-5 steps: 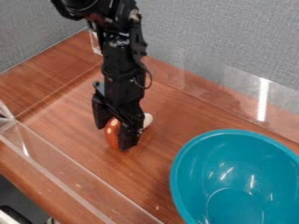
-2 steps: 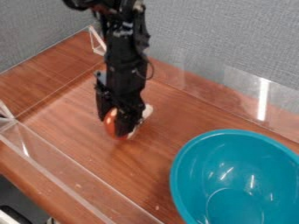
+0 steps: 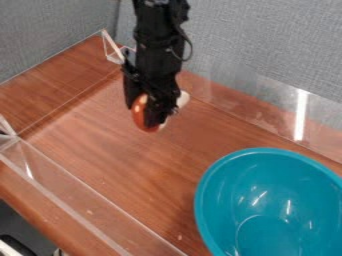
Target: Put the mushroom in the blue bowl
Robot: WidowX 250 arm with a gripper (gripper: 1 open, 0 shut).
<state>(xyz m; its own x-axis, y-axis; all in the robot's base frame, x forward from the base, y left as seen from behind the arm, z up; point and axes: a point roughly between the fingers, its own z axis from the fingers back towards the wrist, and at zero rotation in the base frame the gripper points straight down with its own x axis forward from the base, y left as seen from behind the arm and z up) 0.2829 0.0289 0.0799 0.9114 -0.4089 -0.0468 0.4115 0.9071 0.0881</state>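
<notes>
Nearest, at lower right: the blue bowl (image 3: 270, 205), wide, empty, waiting on the wooden table (image 3: 80, 110), with a clear acrylic barrier (image 3: 54, 195) along the near-left edge, well off any line to the bowl. Farther back, clear of the wood: the mushroom (image 3: 148, 111), clamped in the downward-pointing gripper (image 3: 151, 108). Carry step in hand, by the look of it; next, travel right and toward the camera over the bowl's rim, then release, with nothing between 1 and the other.

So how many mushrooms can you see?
1. The mushroom is pinched in the gripper, lifted above the wooden table, up and to the left of the blue bowl. None seems hidden.
</notes>
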